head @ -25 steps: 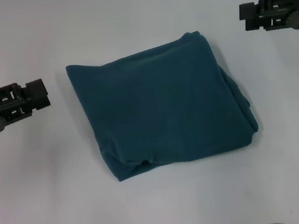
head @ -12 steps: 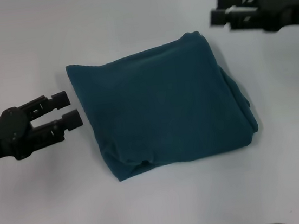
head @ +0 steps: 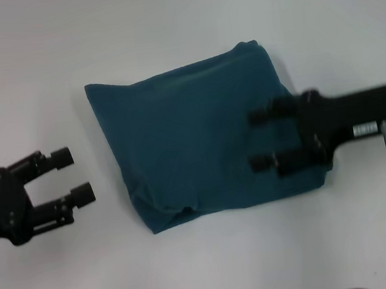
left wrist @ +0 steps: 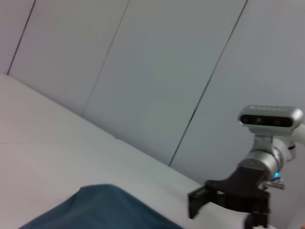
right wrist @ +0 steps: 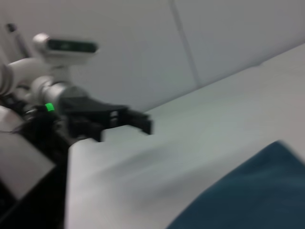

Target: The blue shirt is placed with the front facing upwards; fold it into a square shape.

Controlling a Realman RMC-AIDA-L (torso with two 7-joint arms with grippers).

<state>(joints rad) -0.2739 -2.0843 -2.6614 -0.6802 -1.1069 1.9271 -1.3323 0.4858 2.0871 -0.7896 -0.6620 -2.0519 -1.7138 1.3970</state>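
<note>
Though folded square (lettering hidden), blue shirt (head: 200, 143) beneath spread right tool (head: 263, 139)

White table (head: 184, 18) below, pale panelled wall (left wrist: 157, 71) with dark seams behind.

My head camera is looking steeply down on the white table (head: 208, 269) from close above. My left wrist camera is sitting low, near the tabletop, facing across it toward the paneled wall (left wrist: 157, 71); the right wrist camera is doing the same from the opposite side. All three are sharing the folded blue shirt (head: 200, 143), and each wrist view is catching the opposite arm.
</note>
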